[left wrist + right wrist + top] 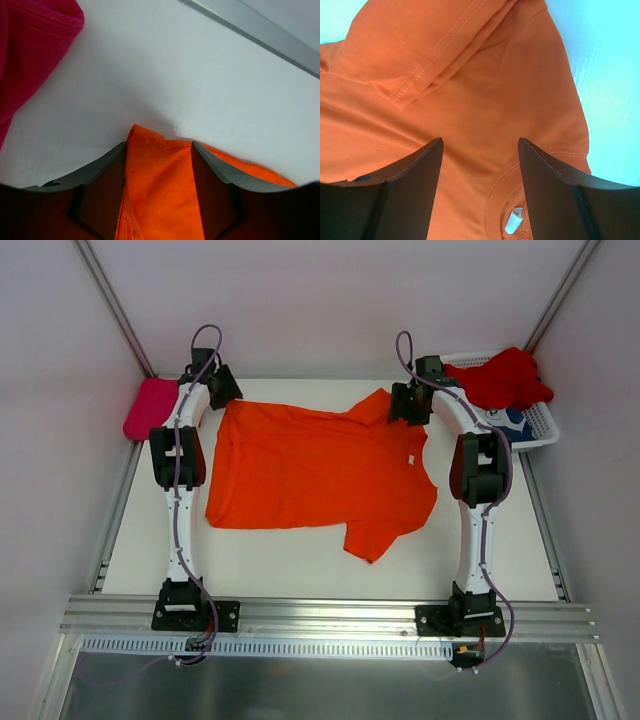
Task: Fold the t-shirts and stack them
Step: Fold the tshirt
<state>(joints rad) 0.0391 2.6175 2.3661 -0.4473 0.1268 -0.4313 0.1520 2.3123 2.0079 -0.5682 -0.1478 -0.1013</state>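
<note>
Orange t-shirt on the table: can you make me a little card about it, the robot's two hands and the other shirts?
spread shirt: bright orange cloth t-shirt, laid out on the white table, collar towards the right arm
left gripper: jaws either side of the shirt's far left corner; grip unclear
right gripper: open, above the shirt near its collar
folded shirt: magenta-pink cloth t-shirt, far left edge
basket: white plastic lattice basket, far right, holding a crumpled red t-shirt and a blue t-shirt with white print
</note>
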